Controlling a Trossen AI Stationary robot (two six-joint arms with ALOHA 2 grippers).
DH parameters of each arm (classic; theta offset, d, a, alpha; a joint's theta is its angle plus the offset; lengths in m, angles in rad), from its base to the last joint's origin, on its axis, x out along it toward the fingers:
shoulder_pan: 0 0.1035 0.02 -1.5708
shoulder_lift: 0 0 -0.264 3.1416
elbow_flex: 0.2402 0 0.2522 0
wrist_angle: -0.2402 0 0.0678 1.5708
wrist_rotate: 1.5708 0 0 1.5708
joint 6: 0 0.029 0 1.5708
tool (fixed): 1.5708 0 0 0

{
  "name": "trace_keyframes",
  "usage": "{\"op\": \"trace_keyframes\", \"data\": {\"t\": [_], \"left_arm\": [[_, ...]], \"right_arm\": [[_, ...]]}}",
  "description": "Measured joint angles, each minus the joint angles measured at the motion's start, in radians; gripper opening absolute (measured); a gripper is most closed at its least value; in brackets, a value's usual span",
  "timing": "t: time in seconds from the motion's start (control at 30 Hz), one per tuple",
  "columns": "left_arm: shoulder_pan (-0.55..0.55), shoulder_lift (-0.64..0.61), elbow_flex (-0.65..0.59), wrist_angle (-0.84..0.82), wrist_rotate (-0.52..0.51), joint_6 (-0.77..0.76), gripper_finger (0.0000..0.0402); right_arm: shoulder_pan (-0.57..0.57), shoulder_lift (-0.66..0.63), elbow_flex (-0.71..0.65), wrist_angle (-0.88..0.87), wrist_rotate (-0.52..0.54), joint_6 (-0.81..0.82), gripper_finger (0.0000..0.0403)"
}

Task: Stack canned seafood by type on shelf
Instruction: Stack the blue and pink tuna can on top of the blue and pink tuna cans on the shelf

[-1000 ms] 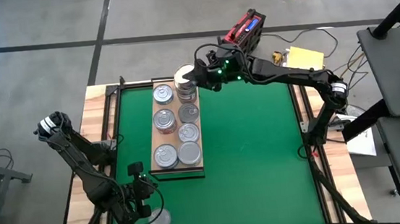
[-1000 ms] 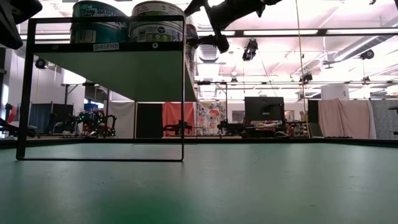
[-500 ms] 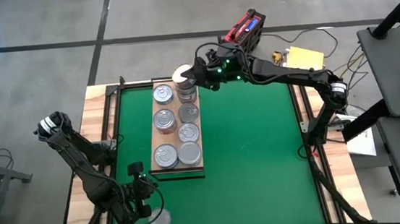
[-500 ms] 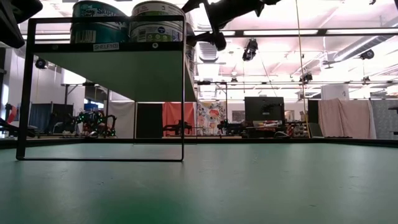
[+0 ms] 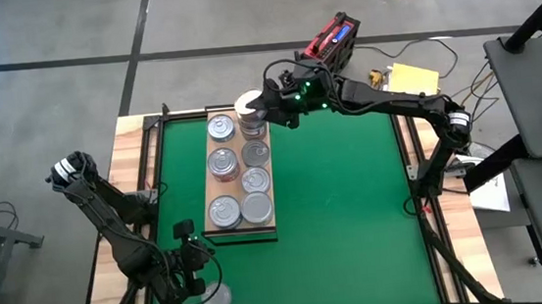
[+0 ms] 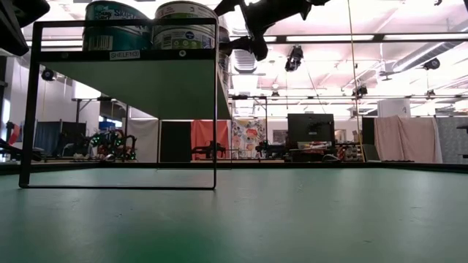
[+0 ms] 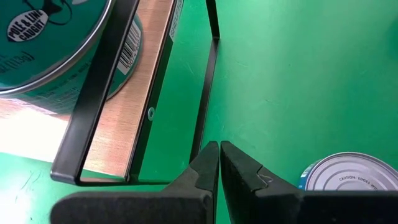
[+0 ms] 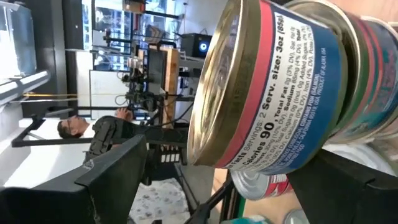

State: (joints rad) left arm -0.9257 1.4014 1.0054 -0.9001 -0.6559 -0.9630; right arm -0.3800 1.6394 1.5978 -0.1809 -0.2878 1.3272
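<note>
The shelf [image 5: 258,230] is a raised wooden board on a black frame, carrying several silver-lidded cans [image 5: 223,162] in two rows. At its far right corner stands a stack [image 5: 252,124]. The top can [image 8: 267,87], red and blue labelled, rests on a teal can [image 8: 373,74]. My right gripper [image 5: 259,104] stands open at this top can, reaching level from the table's right, with one finger [image 8: 112,180] above the lid and clear of it. My left gripper [image 7: 219,158] is shut, low over the mat off the shelf's near left corner, beside a loose can [image 5: 217,296]. My right gripper has one finger apart from the top can's lid. The other finger [image 8: 348,186] stands in front of the can's lower rim, and I cannot tell whether it touches. The can sits tilted on the stack.
Green mat [image 5: 345,205] lies open to the right of the shelf. The shelf's black frame leg [image 7: 205,81] runs close past my left gripper. A red device [image 5: 335,38] and a yellow pad [image 5: 412,79] lie beyond the far edge. A person shows in the room behind.
My right gripper has rolled a little about its own pointing line while staying at the stack's top can. The top can has shifted a little; the other cans and my left gripper have kept still.
</note>
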Motion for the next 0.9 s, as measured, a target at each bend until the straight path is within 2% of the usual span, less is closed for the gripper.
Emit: {"op": "trace_keyframes", "data": {"t": [0.63,0.9], "left_arm": [[0.000,0.000,0.000,0.001,0.000,0.003,0.0000],[0.000,0.000,-0.001,0.001,-0.011,0.004,0.0000]], "right_arm": [[-0.023,0.000,0.000,-0.057,-0.020,0.038,0.0354],[-0.021,0.000,0.000,0.019,-0.027,0.071,0.0354]]}}
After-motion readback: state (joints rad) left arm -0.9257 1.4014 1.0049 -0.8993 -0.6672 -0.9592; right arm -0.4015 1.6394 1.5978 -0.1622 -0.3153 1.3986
